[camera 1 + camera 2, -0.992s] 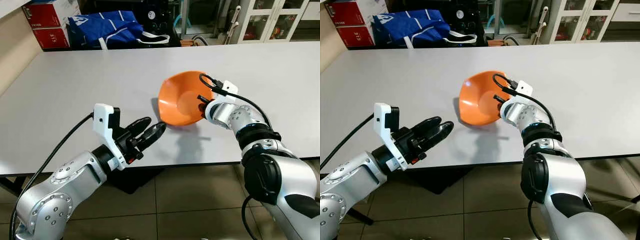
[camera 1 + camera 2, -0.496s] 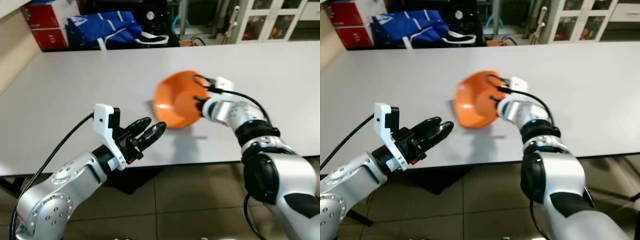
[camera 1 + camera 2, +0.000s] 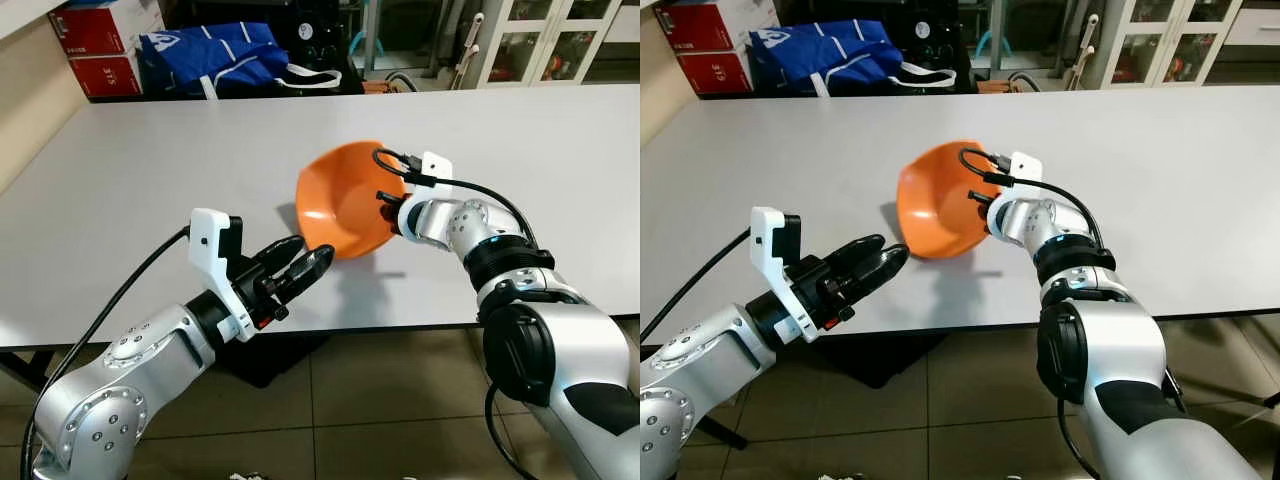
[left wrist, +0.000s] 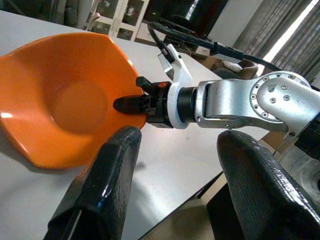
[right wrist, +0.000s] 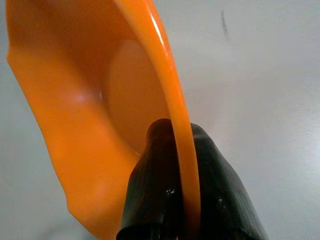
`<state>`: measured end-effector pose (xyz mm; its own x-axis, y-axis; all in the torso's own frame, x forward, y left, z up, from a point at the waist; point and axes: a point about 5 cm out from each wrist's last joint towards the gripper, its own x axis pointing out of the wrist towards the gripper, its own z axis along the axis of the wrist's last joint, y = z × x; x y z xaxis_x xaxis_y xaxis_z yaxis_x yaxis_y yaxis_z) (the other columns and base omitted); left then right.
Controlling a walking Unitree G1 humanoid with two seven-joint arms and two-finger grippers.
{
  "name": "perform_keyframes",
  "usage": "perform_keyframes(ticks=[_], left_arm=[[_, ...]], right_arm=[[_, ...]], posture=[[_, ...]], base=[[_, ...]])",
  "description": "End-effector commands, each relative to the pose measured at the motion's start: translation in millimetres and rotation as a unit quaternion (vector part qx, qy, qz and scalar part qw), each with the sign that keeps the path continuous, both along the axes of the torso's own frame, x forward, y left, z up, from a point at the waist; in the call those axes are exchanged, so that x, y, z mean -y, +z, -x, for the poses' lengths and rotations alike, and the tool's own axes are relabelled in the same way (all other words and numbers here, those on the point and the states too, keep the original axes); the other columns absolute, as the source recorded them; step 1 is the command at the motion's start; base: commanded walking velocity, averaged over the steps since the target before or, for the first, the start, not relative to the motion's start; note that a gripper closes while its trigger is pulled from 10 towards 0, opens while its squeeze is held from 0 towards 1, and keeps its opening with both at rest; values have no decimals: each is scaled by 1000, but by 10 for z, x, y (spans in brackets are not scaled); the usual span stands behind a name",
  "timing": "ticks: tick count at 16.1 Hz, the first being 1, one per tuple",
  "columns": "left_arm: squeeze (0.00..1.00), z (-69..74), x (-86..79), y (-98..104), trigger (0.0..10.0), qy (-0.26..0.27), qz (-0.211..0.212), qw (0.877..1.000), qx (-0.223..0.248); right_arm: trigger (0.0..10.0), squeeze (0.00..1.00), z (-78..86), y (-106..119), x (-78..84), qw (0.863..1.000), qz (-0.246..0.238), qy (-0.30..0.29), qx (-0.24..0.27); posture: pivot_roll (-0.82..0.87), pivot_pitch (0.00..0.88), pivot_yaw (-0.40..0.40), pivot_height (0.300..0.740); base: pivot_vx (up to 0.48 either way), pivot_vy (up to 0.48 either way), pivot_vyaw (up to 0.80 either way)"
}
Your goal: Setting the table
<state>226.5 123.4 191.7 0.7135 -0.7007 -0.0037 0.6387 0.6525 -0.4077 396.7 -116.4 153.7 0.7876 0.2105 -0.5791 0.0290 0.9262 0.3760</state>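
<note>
An orange bowl hangs tilted on its side just above the grey table, its hollow facing my left. My right gripper is shut on the bowl's rim, one finger inside and one outside, as the right wrist view shows on the rim. My left gripper is open near the table's front edge, a short way in front of and to the left of the bowl. Between its two black fingers, the left wrist view looks at the bowl and the right gripper.
The table's front edge runs just under both arms, with tiled floor below. Behind the far edge stand a blue bag, red boxes and white cabinets.
My right gripper has carried the bowl a little to the left, closer to the left gripper. The left arm has hardly moved.
</note>
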Motion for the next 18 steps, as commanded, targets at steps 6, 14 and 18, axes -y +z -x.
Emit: perform_keyframes(ticks=[6, 14, 18], left_arm=[[0, 35, 25, -9, 10000, -5, 1, 1000, -8], [0, 45, 34, -14, 10000, -6, 3, 1000, -10], [0, 49, 38, -16, 10000, -6, 4, 1000, -11]], right_arm=[[10000, 165, -5, -31, 86, 1000, 13, -24, 4], [10000, 1000, -2, -44, 78, 1000, 21, -23, 3], [10000, 1000, -1, -51, 81, 999, 22, -23, 3]], posture=[[-75, 0, 49, 740], [-75, 0, 47, 740], [-76, 0, 48, 740]], base=[[0, 0, 0], [0, 0, 0], [0, 0, 0]])
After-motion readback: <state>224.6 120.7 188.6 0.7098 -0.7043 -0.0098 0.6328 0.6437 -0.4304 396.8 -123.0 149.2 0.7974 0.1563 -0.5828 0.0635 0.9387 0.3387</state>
